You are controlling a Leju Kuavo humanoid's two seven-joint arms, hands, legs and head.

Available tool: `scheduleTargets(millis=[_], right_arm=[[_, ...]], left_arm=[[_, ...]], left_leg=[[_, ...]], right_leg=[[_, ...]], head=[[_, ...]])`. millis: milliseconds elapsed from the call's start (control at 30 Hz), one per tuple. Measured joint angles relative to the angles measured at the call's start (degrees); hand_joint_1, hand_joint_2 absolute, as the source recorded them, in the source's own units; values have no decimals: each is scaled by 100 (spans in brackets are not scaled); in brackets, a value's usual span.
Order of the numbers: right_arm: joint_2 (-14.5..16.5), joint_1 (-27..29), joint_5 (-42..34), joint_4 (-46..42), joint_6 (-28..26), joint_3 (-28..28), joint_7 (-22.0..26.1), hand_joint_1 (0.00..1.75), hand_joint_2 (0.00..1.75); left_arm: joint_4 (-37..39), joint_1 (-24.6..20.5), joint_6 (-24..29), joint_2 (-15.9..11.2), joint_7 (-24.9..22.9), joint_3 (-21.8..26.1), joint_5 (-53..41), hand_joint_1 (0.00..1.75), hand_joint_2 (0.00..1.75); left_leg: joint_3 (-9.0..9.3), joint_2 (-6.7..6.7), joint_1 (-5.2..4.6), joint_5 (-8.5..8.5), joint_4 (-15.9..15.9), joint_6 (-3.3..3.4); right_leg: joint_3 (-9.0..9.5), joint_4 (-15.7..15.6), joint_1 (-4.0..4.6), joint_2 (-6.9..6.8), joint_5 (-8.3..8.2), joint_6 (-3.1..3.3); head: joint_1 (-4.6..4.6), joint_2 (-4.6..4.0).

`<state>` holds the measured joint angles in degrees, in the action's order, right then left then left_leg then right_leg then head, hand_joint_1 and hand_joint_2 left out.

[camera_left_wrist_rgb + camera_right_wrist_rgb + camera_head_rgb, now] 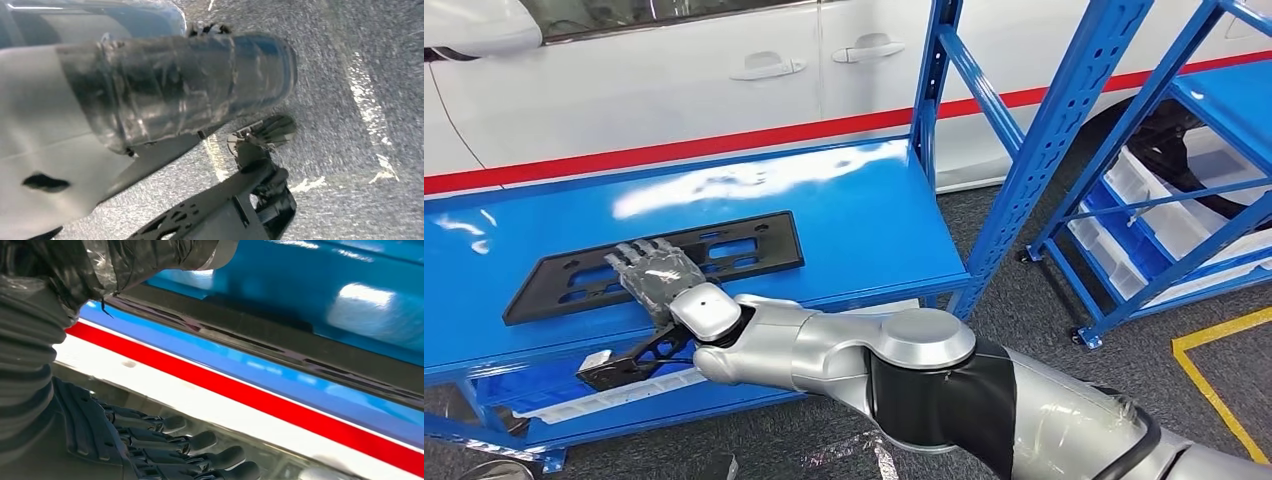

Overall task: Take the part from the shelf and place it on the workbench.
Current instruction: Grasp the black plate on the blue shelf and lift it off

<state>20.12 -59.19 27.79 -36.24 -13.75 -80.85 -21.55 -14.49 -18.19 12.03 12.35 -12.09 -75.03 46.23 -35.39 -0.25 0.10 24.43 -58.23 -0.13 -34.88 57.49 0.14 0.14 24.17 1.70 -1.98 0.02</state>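
Reaching across the shelf (864, 230), right hand (659, 272) with fingers spread flat over the part (754, 245).

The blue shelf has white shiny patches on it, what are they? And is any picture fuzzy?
Head view: the white patches on the blue shelf are glare from lights above, brightest behind the black part; the right hand looks sharp. Right wrist view: the same shelf glare shows, soft and out of focus. Left wrist view: the close silver arm is smeared and blurry.

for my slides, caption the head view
Right hand open over the black part lying on the blue shelf.
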Motion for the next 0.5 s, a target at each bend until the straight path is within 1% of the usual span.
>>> scheduleTargets(millis=[33, 67, 100, 133, 167, 200, 267, 300, 333, 367, 400, 433, 467, 500], right_arm=[[-1, -19, -27, 47, 11, 0, -39, 0, 175], [-1, -37, -49, 99, 22, 0, -76, 0, 175], [-1, -55, -70, 152, 39, 0, -102, 0, 175], [-3, -76, -87, 209, 57, 0, -116, 0, 175], [-5, -100, -96, 265, 74, 0, -122, 0, 175], [-8, -122, -102, 321, 85, 0, -122, 0, 175], [-17, -143, -114, 428, 98, 0, -120, 0, 175], [-24, -141, -126, 480, 115, 0, -117, 0, 175], [-33, -137, -139, 528, 142, 0, -114, 0, 175], [-39, -134, -153, 573, 176, -1, -111, 0, 175], [-45, -133, -166, 611, 213, -1, -110, 0, 175], [-47, -132, -173, 642, 252, -2, -110, 0, 175], [-45, -131, -177, 672, 293, -2, -109, 0, 175], [-45, -126, -180, 699, 340, -2, -109, 0, 175]], left_arm=[[3, 6, -2, 11, 2, -19, 5, 0, 0], [5, 19, -4, 18, 7, -42, 11, 0, 0], [8, 33, -5, 27, 14, -63, 17, 0, 0], [10, 45, -3, 38, 22, -75, 20, 0, 0], [13, 51, -2, 49, 30, -82, 22, 0, 0], [15, 53, 0, 59, 35, -85, 24, 0, 0], [20, 56, 2, 63, 39, -109, 26, 0, 0], [23, 61, 2, 63, 39, -124, 28, 0, 0], [28, 66, 2, 63, 40, -139, 30, 0, 0], [33, 71, 4, 63, 40, -148, 33, 0, 0], [37, 75, 5, 64, 42, -154, 38, 0, 0], [40, 77, 7, 66, 44, -160, 50, 0, 0], [44, 77, 10, 69, 45, -166, 62, 0, 0], [48, 78, 13, 71, 46, -172, 76, 0, 0]], left_leg=[[51, -4, -13, 8, 95, 29], [61, -7, -27, 5, 109, 59], [66, -8, -17, -7, 123, 93], [79, -6, -5, -22, 148, 128], [92, -3, 9, -39, 174, 168], [105, 0, 25, -54, 198, 200], [105, 4, 27, -57, 200, 231], [103, 3, 28, -55, 196, 232], [101, 1, 31, -51, 188, 229], [100, -3, 37, -43, 175, 219], [100, -7, 47, -27, 153, 202], [96, -11, 58, -3, 119, 172], [80, -17, 55, 26, 73, 136], [61, -20, 51, 47, 41, 100]], right_leg=[[-9, 6, 7, 0, 4, -22], [-13, 7, 11, -2, 2, -45], [-16, 8, 14, -4, 7, -72], [-38, 50, 11, -3, 47, -100], [-99, 185, 9, -1, 139, -128], [-215, 436, 3, 2, 284, -154], [-569, 1196, -27, 5, 631, -191], [-730, 1520, -45, 4, 731, -208], [-810, 1665, -66, 3, 731, -224], [-781, 1586, -91, 2, 627, -239], [-643, 1291, -119, -1, 441, -256], [-450, 883, -145, -2, 270, -277], [-275, 532, -154, 5, 152, -284], [-159, 300, -153, 15, 94, -273]], head=[[-2, 0], [-4, 0], [-5, 0], [-6, -1], [-8, -1], [-10, -1], [-13, 0], [-13, 0], [-13, 0], [-14, 0], [-13, 0], [-13, 0], [-14, 0], [-13, 0]])
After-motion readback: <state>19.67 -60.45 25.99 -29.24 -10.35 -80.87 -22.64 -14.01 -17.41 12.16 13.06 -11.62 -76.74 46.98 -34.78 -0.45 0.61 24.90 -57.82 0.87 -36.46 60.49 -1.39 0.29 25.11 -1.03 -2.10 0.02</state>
